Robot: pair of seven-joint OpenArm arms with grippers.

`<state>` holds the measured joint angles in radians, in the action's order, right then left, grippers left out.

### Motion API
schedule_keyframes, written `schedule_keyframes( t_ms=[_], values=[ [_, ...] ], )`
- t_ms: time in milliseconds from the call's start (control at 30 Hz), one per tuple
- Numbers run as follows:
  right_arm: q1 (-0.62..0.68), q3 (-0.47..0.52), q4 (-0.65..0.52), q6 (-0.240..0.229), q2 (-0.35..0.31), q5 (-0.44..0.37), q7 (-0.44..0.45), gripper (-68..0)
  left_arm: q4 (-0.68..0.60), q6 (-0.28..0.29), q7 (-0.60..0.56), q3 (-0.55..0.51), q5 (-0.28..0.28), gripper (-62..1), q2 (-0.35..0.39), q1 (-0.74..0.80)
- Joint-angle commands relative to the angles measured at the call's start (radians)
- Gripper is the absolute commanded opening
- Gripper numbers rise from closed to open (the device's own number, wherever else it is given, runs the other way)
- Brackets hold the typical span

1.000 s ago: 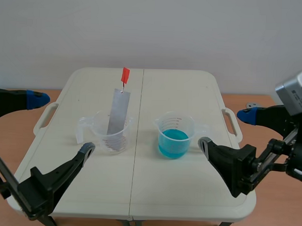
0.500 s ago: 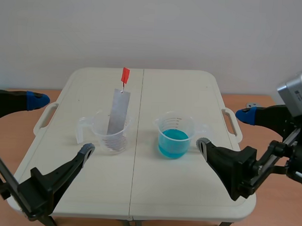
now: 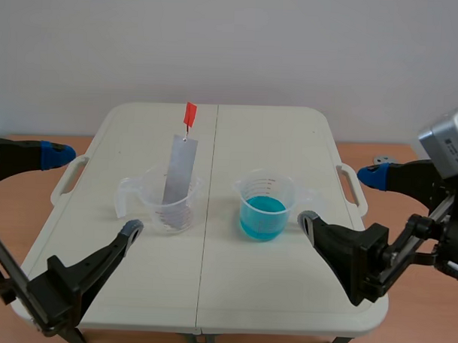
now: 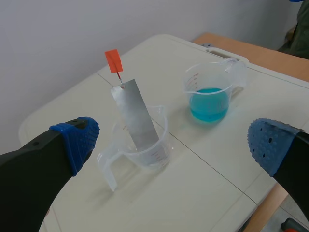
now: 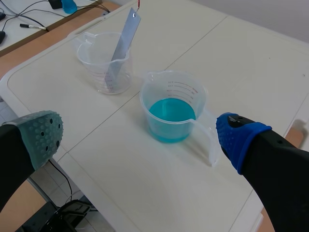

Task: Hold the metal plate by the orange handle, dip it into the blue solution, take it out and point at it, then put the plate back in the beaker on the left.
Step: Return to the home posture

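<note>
1. Right now the table point(image 3: 267, 143) has both beakers side by side near its middle, so either arm can reach them w/o crossing far.
2. Your left gripper point(image 4: 174, 142) is held nearly level above the table's left edge, fingers spread wide, nothing in them. The right gripper point(image 5: 140, 133) is likewise agape and empty.
3. The left beaker point(image 3: 154, 206) is clear w/ no liquid visible, and it props the plate. The right beaker point(image 3: 267, 205) holds the blue solution point(image 3: 263, 218), under half full.
4. The metal plate point(image 3: 179, 170) stands tilted in the left beaker, leaning on its rim, so the top sticks up free for a pinch.
5. The orange handle point(image 3: 189, 114) tops the plate on a thin link. It is ahead of the left gripper and well apart from it, no contact. Prob. your first move is a reach for it.
</note>
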<state>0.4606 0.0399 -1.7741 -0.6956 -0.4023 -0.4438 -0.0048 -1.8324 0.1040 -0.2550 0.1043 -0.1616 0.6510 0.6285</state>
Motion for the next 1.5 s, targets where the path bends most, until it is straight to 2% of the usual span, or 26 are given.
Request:
schedule_keyframes(
  t_ms=[0, 1467],
  values=[
    [-0.006, 0.008, -0.027, 0.000, -0.010, -0.011, 0.011, -1.2, -0.014, -0.005, -0.010, -0.005, -0.006, 1.4, -0.002, 0.000],
    [-0.006, 0.008, -0.027, 0.000, -0.010, -0.011, 0.008, -1.2, -0.014, -0.005, 0.020, -0.005, -0.006, 1.4, -0.002, 0.000]
  ],
)
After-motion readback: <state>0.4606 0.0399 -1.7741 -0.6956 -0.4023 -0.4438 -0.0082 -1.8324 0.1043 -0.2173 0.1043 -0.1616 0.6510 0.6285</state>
